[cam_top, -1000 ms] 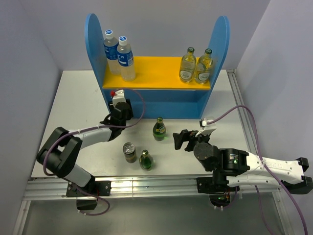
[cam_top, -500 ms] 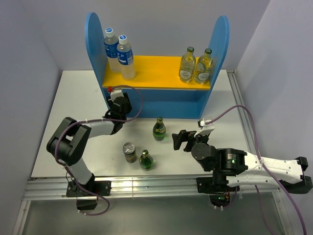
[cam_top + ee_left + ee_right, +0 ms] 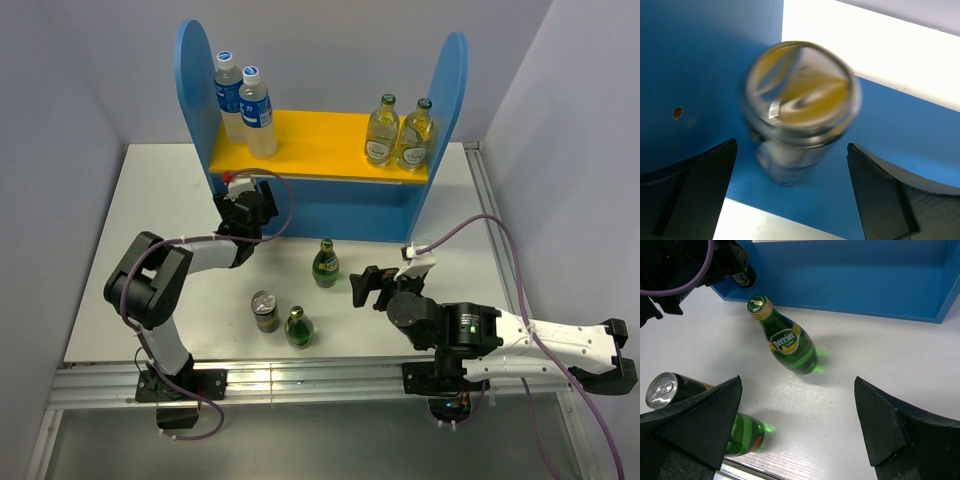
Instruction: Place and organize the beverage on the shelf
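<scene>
The shelf (image 3: 330,205) stands at the back; its yellow upper board (image 3: 320,145) carries two water bottles (image 3: 245,110) on the left and two pale glass bottles (image 3: 400,135) on the right. My left gripper (image 3: 247,200) reaches into the lower level at its left end. It is open, with a blurred silver-topped can (image 3: 800,110) upright on the blue floor (image 3: 900,130) between the spread fingers (image 3: 700,185), touching neither. My right gripper (image 3: 365,285) is open and empty, just right of a green Perrier bottle (image 3: 325,263) (image 3: 787,342).
A dark can (image 3: 264,310) (image 3: 670,390) and a second green bottle (image 3: 297,327) (image 3: 742,437) stand near the table's front edge, left of my right gripper (image 3: 797,405). Walls close in on both sides. A rail (image 3: 300,380) runs along the front.
My left gripper pushed deeper into the shelf's lower level and opened, letting go of the can there. My right gripper stayed in place.
</scene>
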